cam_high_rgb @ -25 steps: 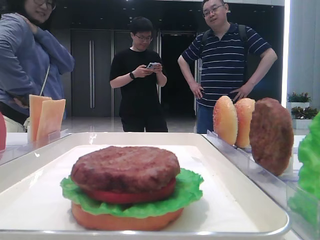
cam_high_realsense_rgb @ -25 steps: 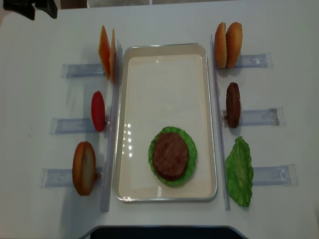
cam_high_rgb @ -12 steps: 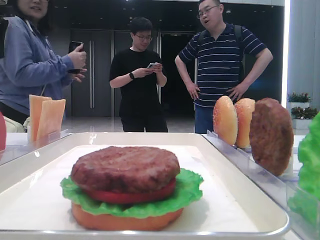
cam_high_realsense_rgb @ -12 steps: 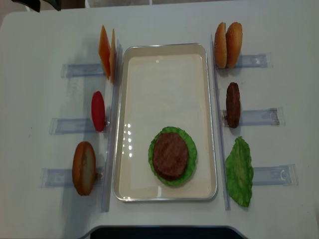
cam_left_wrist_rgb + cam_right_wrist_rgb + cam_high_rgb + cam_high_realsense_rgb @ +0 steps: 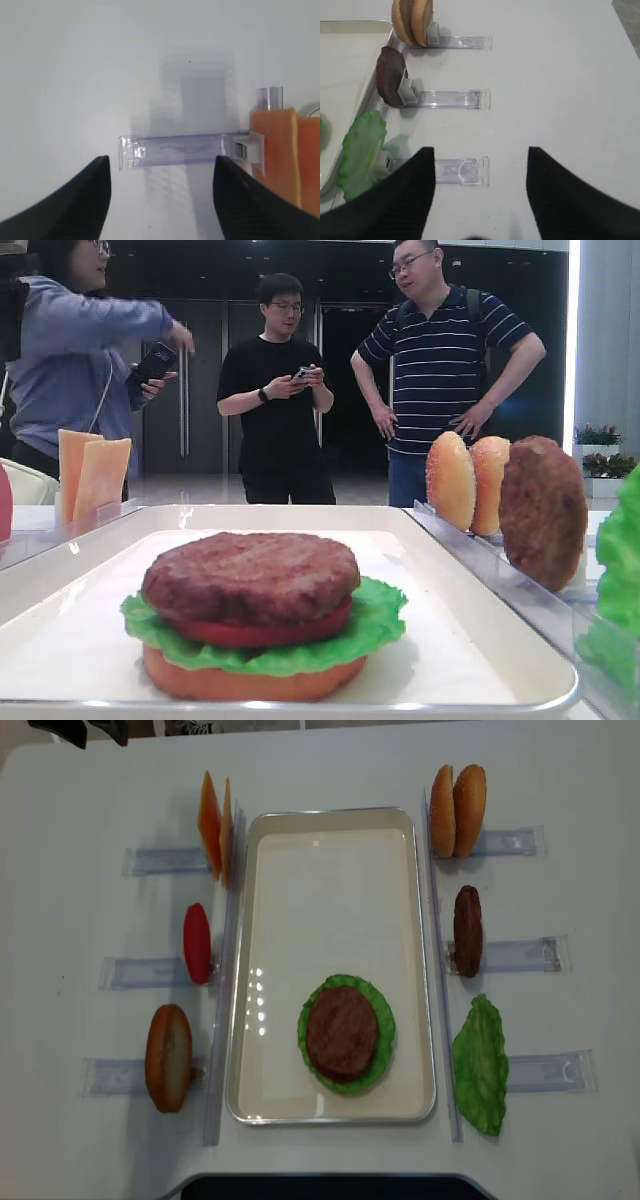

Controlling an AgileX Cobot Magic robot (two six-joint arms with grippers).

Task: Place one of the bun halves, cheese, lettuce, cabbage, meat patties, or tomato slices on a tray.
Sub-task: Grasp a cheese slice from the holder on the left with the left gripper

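Observation:
The white tray [image 5: 330, 812] holds a stack: a bun half [image 5: 250, 680], a tomato slice [image 5: 260, 632], lettuce [image 5: 383, 1020] and a meat patty [image 5: 342, 1034] on top. Left of the tray, cheese slices [image 5: 215, 825], a tomato slice [image 5: 197, 942] and a bun half [image 5: 168, 1057] stand in holders. On the right stand two bun halves [image 5: 458, 810], a patty [image 5: 467, 930] and lettuce [image 5: 481, 1063]. My left gripper [image 5: 161, 159] is open over the cheese holder [image 5: 175, 150], with the cheese [image 5: 277, 155] to its right. My right gripper [image 5: 480, 150] is open above the lettuce holder [image 5: 461, 171].
Narrow clear holders [image 5: 520, 955] lie on the white table on both sides of the tray. Long clear rails [image 5: 222, 980] run along its sides. Three people [image 5: 280, 390] stand behind the table. The left arm [image 5: 85, 730] shows dark at the overhead view's top left corner.
The dark left arm has drawn slightly farther toward the top edge of the overhead view. The food pieces have not moved. The people behind have shifted their arms.

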